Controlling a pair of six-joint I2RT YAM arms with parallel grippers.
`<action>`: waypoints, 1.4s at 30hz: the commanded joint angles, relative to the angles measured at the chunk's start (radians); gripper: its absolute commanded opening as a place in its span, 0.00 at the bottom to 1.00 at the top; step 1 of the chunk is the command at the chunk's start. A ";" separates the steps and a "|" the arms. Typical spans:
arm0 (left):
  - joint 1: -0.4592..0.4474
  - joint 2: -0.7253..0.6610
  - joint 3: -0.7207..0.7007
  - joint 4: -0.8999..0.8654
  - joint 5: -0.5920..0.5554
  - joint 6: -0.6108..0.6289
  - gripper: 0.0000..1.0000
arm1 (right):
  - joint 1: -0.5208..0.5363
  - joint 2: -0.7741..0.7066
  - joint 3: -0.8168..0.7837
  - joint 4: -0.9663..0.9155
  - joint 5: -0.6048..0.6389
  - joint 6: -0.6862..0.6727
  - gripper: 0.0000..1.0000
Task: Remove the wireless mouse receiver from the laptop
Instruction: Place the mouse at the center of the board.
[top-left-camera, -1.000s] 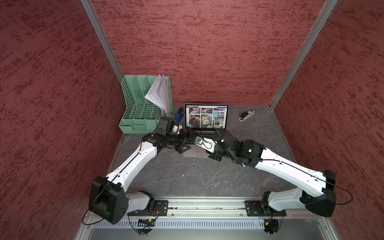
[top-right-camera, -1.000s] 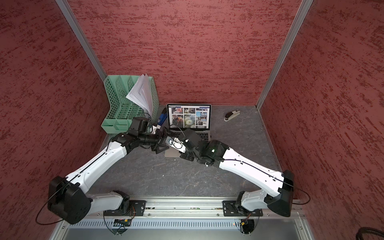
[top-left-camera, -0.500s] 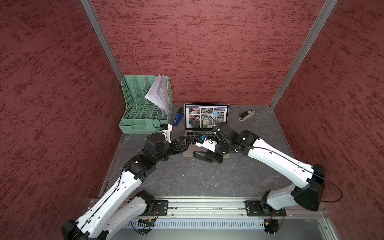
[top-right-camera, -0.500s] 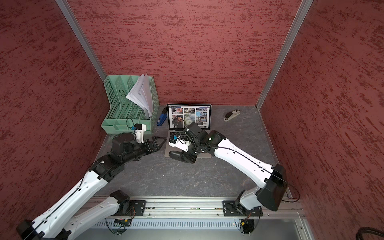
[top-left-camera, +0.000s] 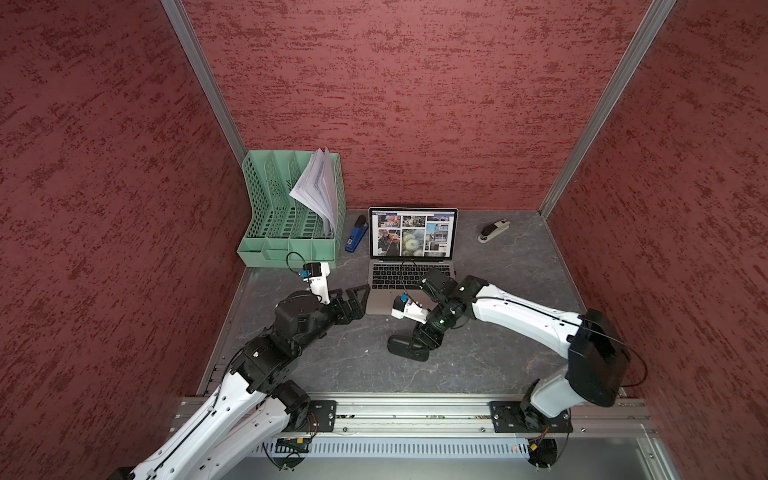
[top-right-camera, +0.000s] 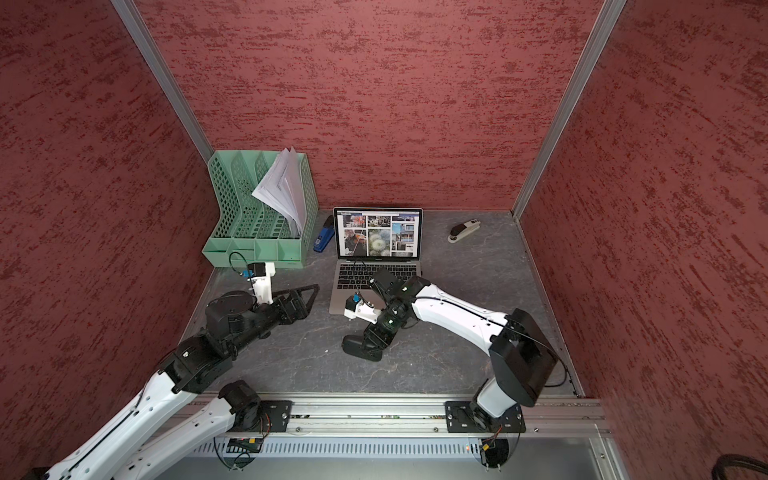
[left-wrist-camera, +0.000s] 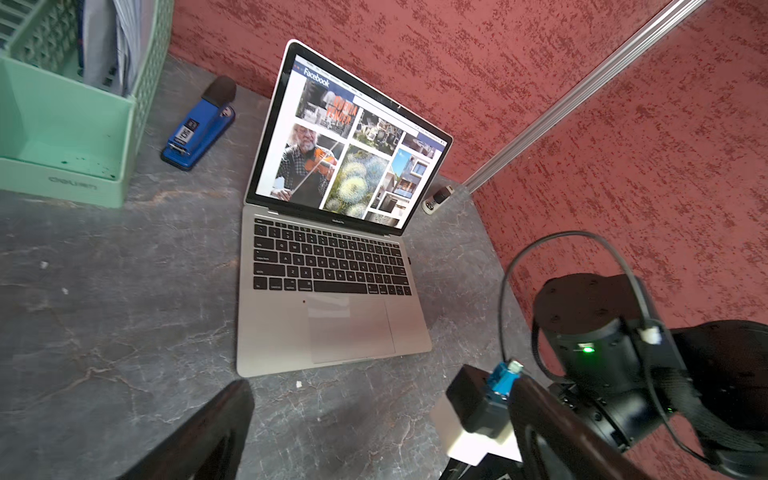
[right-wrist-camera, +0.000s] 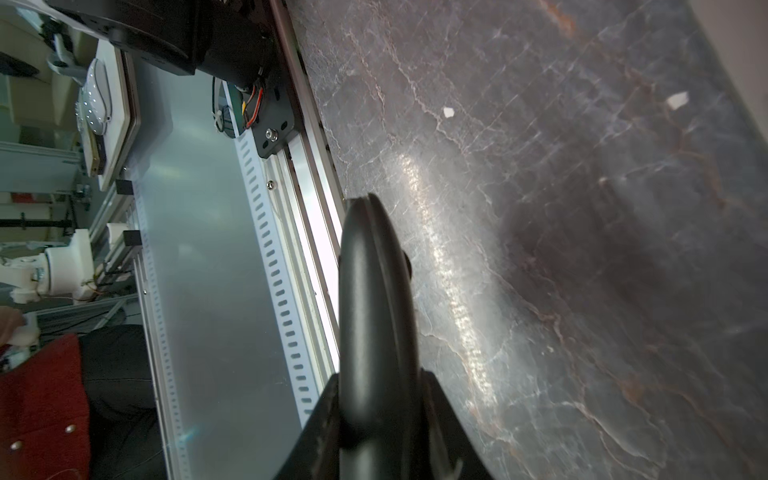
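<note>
The silver-grey laptop (top-left-camera: 380, 305) (top-right-camera: 340, 305) (left-wrist-camera: 274, 332) stands open at the back middle, its screen showing a photo collage. In the left wrist view a tiny dark stub, seemingly the wireless mouse receiver (left-wrist-camera: 409, 261), sticks out of the laptop's right edge. The right arm hides that edge in both top views. My left gripper (top-left-camera: 362, 301) (top-right-camera: 311, 296) (left-wrist-camera: 380, 388) is open and empty, just off the laptop's front left corner. My right gripper (top-left-camera: 420, 343) (top-right-camera: 376, 338) (right-wrist-camera: 376, 395) is shut on the flat black mouse (top-left-camera: 401, 345) (top-right-camera: 353, 345) (right-wrist-camera: 374, 291), low in front of the laptop.
A green file organiser (top-left-camera: 291, 216) (left-wrist-camera: 62, 137) with papers stands at the back left, a blue stapler (top-left-camera: 356, 237) (left-wrist-camera: 199, 124) between it and the laptop. A grey stapler (top-left-camera: 493, 230) lies at the back right. The metal rail (top-left-camera: 415, 415) runs along the front edge.
Both grippers have left the laptop's keyboard area. The left arm has drawn back to the front left. The right gripper has carried the black mouse toward the front, down toward the table.
</note>
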 joint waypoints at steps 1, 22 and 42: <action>-0.006 0.021 0.037 -0.030 -0.055 0.075 1.00 | -0.009 0.089 -0.010 0.053 -0.097 0.045 0.00; -0.006 0.143 0.054 0.029 -0.057 0.141 1.00 | -0.080 0.329 0.066 0.042 -0.029 0.012 0.45; -0.003 0.164 0.043 0.011 -0.067 0.158 1.00 | -0.110 0.072 0.073 0.040 0.295 0.054 0.98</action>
